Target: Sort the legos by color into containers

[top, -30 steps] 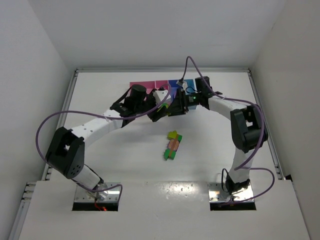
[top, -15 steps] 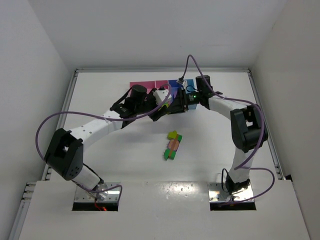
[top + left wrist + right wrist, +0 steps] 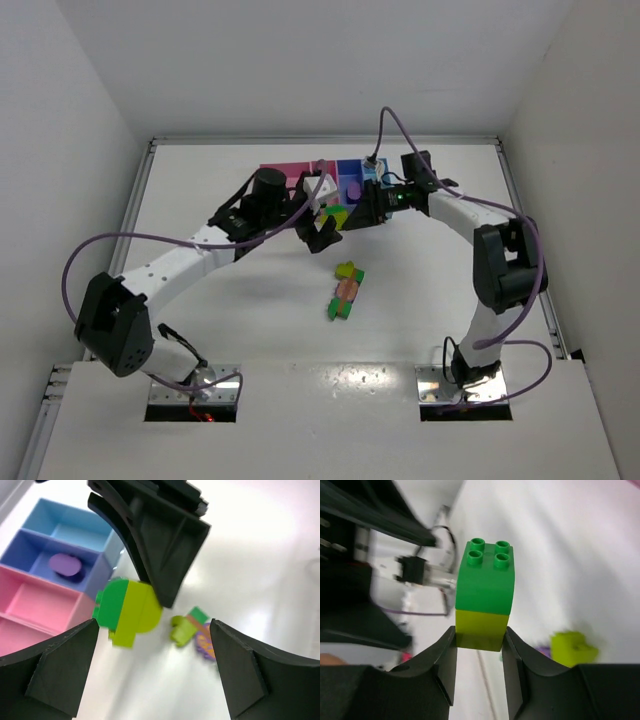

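My right gripper [image 3: 479,636] is shut on a two-brick stack [image 3: 484,592], a green brick on a yellow-green one, gripped at the yellow-green end and held above the table. From above, the stack [image 3: 336,213] sits at the right gripper [image 3: 350,216], just in front of the containers [image 3: 300,176]. My left gripper [image 3: 319,237] is open beside it, holding nothing. The left wrist view shows the stack [image 3: 127,611] apart from the left gripper [image 3: 153,626]. A purple piece [image 3: 67,564] lies in the purple-blue tray [image 3: 30,555]. More legos [image 3: 346,290] lie in a small pile mid-table.
The light blue tray [image 3: 70,527] and the pink trays [image 3: 35,605] adjoin the purple-blue one at the table's far side. A loose yellow-green brick [image 3: 572,650] lies on the table below the right gripper. The two arms nearly meet in front of the trays.
The left gripper has opened and risen a little, still beside the stack. The right gripper has shut on the stack and holds it alone.
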